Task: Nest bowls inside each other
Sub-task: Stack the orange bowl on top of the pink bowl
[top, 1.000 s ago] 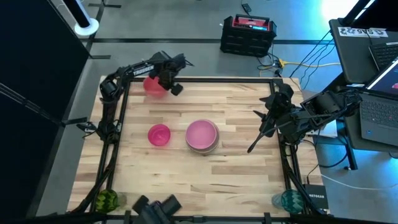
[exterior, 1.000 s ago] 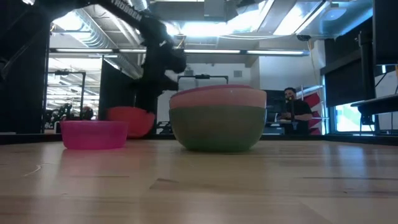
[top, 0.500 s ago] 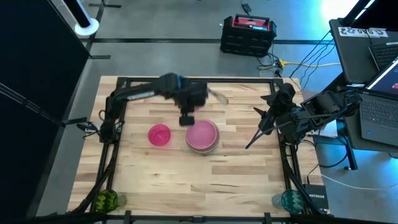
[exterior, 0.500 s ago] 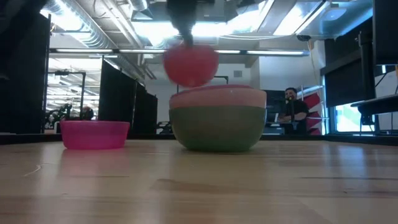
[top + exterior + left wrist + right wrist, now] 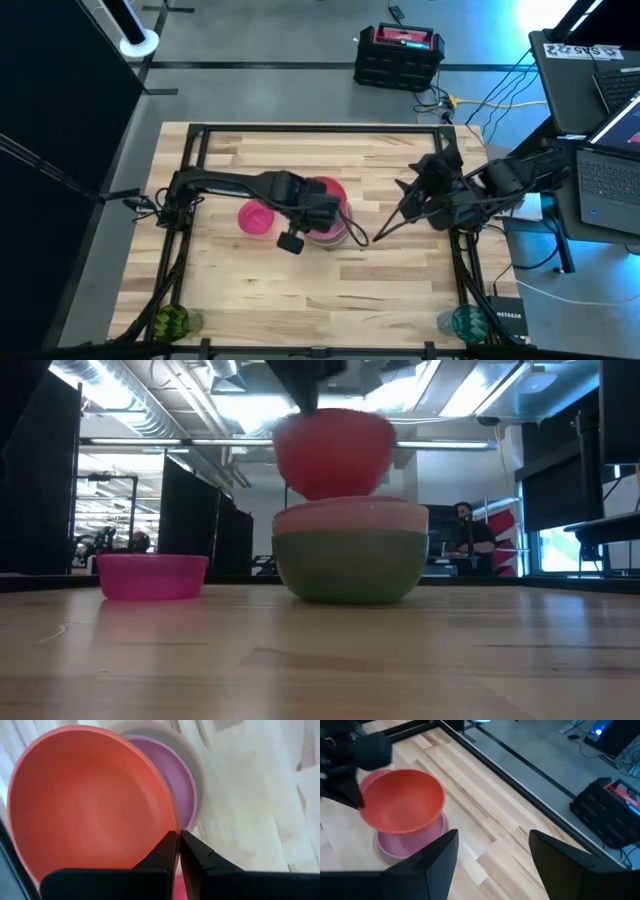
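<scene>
A coral-pink bowl (image 5: pixel 333 452) hangs just above a stack in the table's middle: a green bowl (image 5: pixel 350 565) with a lilac-pink bowl (image 5: pixel 350 517) nested in it. My left gripper (image 5: pixel 178 834) is shut on the coral bowl (image 5: pixel 402 800), reaching in over the stack (image 5: pixel 338 236). A magenta bowl (image 5: pixel 256 217) stands on its base to the stack's left. My right gripper (image 5: pixel 390 222) stands open off the stack's right side, with nothing between its fingers (image 5: pixel 492 837). My left gripper pinches the coral bowl's rim (image 5: pixel 172 820) between its two fingertips, one finger inside the bowl and one outside. The fingers come from above, pointing steeply down. The bowl is lifted clear, mouth up, right over the lilac-pink bowl (image 5: pixel 182 785).
A black frame (image 5: pixel 300 128) runs round the wooden table. Two patterned cups sit at the near corners, green (image 5: pixel 170 322) and teal (image 5: pixel 465 322). Bare wood lies along the far side and the near side. A person (image 5: pixel 470 535) sits in the room behind.
My left gripper has carried the coral bowl from the table's far left corner up and across to the middle, over the stack, rolling its wrist on the way. My right gripper has rolled and edged a little toward the stack, staying open.
</scene>
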Robot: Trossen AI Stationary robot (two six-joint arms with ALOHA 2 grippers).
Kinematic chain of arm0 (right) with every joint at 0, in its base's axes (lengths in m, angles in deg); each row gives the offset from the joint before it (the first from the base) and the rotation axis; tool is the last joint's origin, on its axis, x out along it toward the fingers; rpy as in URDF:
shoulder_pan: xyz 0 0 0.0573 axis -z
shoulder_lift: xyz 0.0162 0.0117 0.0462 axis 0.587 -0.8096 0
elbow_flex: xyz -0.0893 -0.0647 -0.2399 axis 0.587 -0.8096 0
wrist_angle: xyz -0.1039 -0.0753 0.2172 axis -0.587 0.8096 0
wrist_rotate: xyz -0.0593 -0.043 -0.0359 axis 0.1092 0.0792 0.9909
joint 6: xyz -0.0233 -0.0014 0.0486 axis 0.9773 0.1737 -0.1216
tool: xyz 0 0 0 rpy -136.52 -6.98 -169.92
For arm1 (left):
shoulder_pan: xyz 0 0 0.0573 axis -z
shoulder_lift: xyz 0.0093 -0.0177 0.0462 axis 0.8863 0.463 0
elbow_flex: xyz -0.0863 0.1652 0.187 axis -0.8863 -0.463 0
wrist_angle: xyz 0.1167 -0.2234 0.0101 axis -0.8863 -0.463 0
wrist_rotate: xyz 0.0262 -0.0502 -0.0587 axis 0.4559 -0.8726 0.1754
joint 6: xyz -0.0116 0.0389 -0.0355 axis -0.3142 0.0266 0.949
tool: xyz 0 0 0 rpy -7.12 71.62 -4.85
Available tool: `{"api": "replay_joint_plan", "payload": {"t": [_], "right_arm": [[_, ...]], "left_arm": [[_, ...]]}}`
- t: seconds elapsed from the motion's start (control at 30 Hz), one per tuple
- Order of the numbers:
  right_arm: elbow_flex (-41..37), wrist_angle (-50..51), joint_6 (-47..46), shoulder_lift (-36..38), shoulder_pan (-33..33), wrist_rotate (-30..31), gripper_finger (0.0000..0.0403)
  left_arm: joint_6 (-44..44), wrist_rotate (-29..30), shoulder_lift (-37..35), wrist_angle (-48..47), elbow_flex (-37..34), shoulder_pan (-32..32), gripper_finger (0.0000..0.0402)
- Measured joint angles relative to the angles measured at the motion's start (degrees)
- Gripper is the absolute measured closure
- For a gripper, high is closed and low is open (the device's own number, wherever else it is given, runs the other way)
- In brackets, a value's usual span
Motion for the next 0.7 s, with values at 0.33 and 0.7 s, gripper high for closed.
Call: {"api": "replay_joint_plan", "payload": {"t": [0.33,0.7], "right_arm": [[0.0,0.0,-2.9,-2.0,0.0,-0.4,0.0173],[0.0,1.4,-2.2,-2.0,0.0,-0.4,0.0173]], "left_arm": [[-2.7,-3.5,-0.1,6.7,-11.1,-0.1,0.0401],[-2.5,-2.4,-0.4,7.9,-10.8,0.2,0.033]]}}
